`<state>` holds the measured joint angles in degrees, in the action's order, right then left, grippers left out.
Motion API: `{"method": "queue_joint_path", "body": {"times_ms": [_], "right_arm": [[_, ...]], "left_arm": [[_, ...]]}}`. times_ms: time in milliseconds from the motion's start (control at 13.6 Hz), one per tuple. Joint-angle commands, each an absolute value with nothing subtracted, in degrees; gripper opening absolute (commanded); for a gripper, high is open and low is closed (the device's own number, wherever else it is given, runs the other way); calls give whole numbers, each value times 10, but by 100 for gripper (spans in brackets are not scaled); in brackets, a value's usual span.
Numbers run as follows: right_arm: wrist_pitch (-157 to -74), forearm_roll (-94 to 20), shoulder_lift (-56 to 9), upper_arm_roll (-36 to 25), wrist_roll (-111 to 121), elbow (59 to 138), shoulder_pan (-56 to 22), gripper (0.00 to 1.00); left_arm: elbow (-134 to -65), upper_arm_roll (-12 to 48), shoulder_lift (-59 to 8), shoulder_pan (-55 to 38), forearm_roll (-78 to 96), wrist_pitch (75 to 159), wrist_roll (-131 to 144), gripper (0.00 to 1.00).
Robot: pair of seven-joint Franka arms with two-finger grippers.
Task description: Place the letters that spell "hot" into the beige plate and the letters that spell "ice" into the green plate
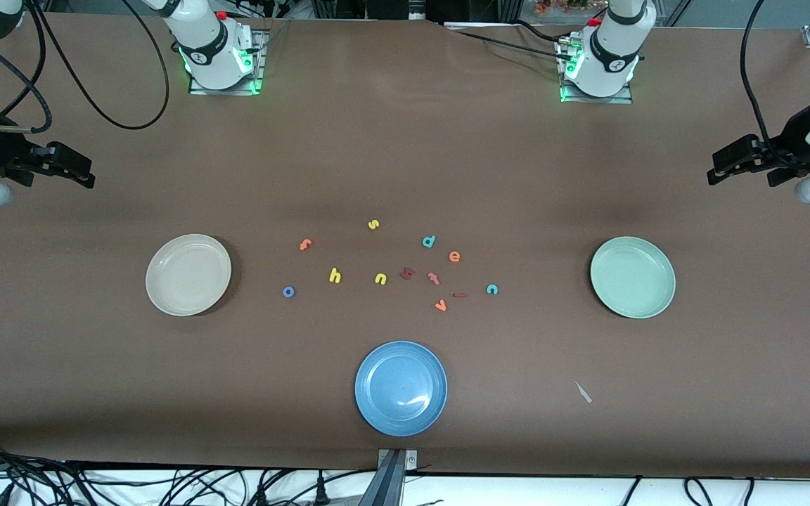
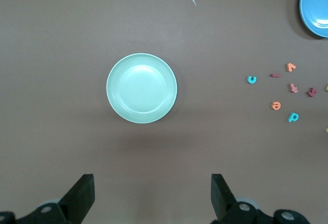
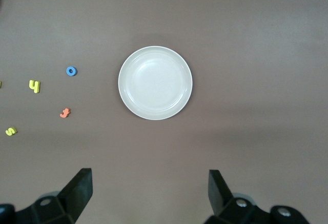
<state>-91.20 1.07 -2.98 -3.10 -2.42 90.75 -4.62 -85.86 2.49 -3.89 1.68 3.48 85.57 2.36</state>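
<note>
**Jaws wide, nothing held, letters waiting**

Jaws of both grippers are standing fully open and empty.

Front view: the right gripper (image 1: 85,176) and left gripper (image 1: 718,172) are waiting, one at each end of the tabletop (image 1: 405,140). Between the beige plate (image 1: 188,275) and green plate (image 1: 633,277) are lying the "h" (image 1: 335,275), "o" (image 1: 288,292), "t" (image 1: 305,244), "i" (image 1: 460,295), "c" (image 1: 492,289) and "e" (image 1: 454,256).

Left wrist view: it is looking down on the green plate, empty.

Right wrist view: the beige plate is also empty.
</note>
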Motion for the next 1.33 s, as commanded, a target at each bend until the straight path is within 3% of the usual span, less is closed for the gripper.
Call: {"method": "queue_joint_path", "body": {"times_ms": [0, 1252], "right_arm": [[-908, 16, -28, -30, -24, 903, -44, 100], [-908, 17, -28, -30, -25, 903, -44, 100]], "left_arm": [[-848, 25, -42, 21, 47, 850, 20, 100], [-846, 40, -60, -10, -14, 852, 16, 100]]}}
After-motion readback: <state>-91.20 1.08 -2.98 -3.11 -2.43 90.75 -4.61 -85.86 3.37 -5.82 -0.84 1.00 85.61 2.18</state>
